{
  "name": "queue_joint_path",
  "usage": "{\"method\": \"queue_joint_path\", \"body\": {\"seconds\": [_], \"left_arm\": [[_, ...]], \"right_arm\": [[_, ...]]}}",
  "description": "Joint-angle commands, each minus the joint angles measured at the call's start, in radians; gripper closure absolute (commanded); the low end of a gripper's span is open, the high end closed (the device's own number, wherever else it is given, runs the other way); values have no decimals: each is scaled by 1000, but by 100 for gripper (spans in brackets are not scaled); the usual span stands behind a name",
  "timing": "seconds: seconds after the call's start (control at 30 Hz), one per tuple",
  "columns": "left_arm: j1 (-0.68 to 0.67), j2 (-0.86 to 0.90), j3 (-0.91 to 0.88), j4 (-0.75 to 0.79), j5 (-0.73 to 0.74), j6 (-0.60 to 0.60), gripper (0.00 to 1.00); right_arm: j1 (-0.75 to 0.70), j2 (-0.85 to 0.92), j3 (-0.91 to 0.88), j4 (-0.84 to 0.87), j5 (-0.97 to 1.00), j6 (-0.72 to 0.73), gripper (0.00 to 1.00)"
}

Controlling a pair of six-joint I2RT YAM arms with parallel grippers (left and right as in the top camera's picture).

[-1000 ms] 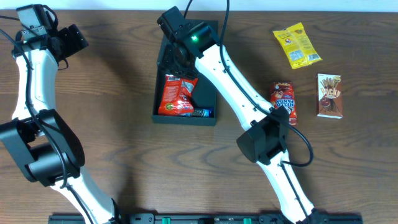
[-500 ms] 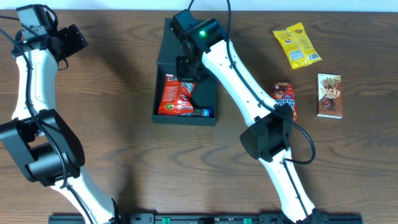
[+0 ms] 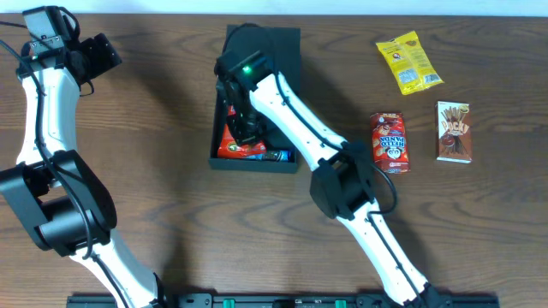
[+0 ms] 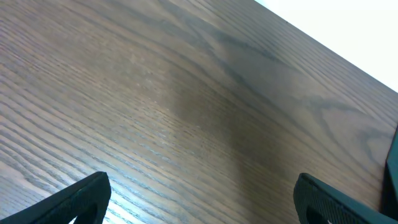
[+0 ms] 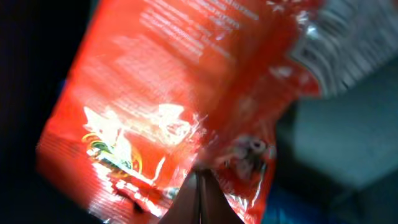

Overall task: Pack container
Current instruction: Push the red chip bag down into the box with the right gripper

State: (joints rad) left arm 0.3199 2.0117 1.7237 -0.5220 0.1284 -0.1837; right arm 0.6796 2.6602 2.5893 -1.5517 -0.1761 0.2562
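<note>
right gripper (image 3: 247, 128) shut, tips down inside the container (image 3: 287, 51) against the red snack packet (image 5: 155, 93), box mid-table with its long axis near-to-far, left gripper (image 3: 101, 55) wide open, well apart at far left

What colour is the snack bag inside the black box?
Bright red; the snack bag shows best in the right wrist view.

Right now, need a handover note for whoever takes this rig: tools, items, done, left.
Left tool: open, over the table at far left, holding nothing.
Right tool: shut, down inside the container against the red snack bag; grip on it unclear.
Done: red snack bag and a blue packet lie in the container, lid open.
Left: yellow bag, red box and brown box on the table to the right, unpacked.
</note>
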Motion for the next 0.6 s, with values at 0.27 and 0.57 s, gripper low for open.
{"method": "queue_joint_path", "body": {"seconds": [0.27,0.57], "left_arm": [[7,10,-6,3,3,0,5],[7,10,-6,3,3,1,5]], "right_arm": [[4,41,-3,140,16,-30,99],[-35,-50,-3,106,80,-3,98]]}}
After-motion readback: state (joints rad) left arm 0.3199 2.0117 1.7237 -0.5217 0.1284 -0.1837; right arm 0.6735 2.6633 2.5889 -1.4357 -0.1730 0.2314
